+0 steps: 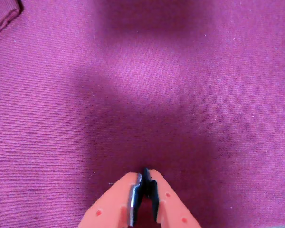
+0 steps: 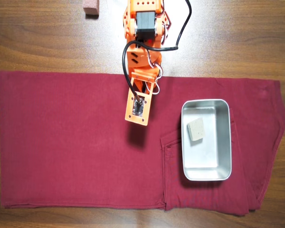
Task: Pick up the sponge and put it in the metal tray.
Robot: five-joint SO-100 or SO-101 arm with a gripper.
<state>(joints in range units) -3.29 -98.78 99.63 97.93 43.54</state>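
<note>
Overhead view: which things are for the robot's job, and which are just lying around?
For the job:
- sponge, already in the tray
- tray
- pincer, closed and empty

Just lying around:
- red cloth under everything
- pinkish block at the top edge

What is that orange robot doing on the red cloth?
Right now it is holding nothing. The orange arm's hand is shut and empty, hanging over the bare dark red cloth. The sponge already lies inside the metal tray, which sits on the cloth to the right of the arm in the overhead view. So the job looks finished.
</note>
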